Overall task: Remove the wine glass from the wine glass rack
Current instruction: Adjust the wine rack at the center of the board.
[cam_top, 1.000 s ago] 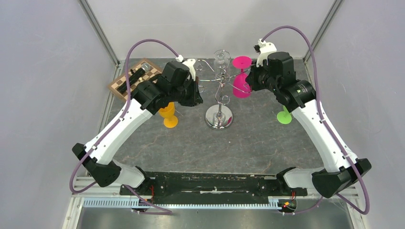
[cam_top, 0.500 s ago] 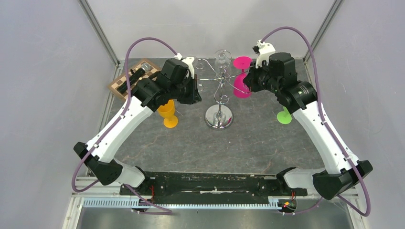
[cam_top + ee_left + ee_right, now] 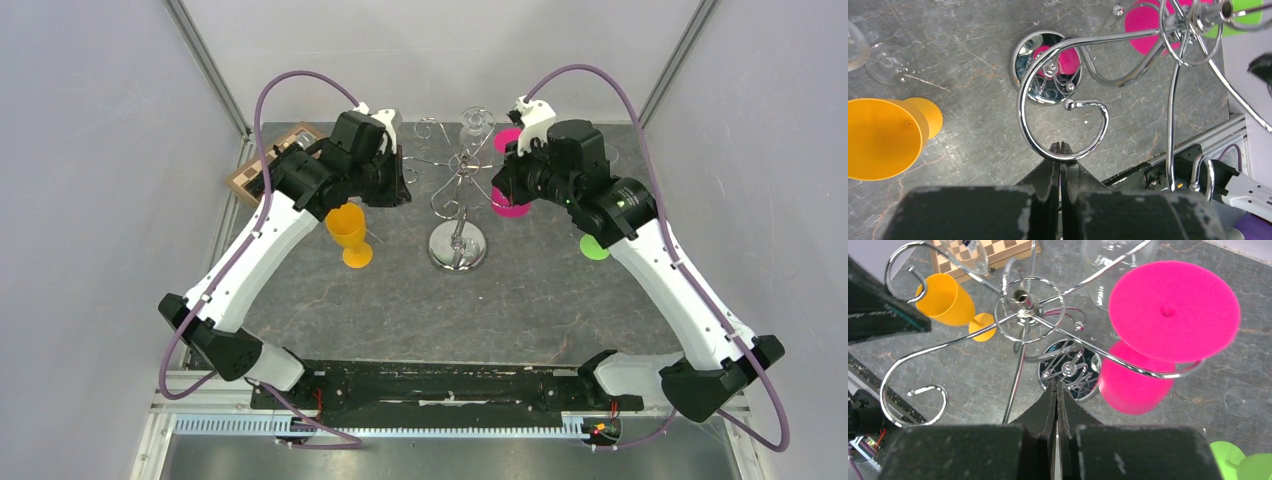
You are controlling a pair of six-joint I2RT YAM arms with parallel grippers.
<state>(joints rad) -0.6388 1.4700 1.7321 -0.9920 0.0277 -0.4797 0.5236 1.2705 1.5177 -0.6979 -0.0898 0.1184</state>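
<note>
The chrome wine glass rack [image 3: 458,190] stands mid-table on its round base [image 3: 458,246]. A pink wine glass [image 3: 512,203] hangs upside down from its right arm, with foot [image 3: 1174,310] above the wire and bowl [image 3: 1133,385] below. A clear glass [image 3: 472,125] hangs at the back. My left gripper [image 3: 400,186] is shut, with its tips [image 3: 1060,149] right under a scroll arm [image 3: 1063,125] whose wire crosses them. My right gripper [image 3: 500,185] is shut and empty, its tips [image 3: 1056,385] just left of the pink bowl.
An orange glass [image 3: 347,232] stands left of the rack, below my left arm. A green glass [image 3: 595,246] stands at the right. A chessboard [image 3: 262,165] sits at the back left. A clear glass [image 3: 878,60] stands near the orange one.
Both arms moved slightly left. The left gripper stayed near the left scroll arm. The right gripper now hides the pink glass's middle from above.
</note>
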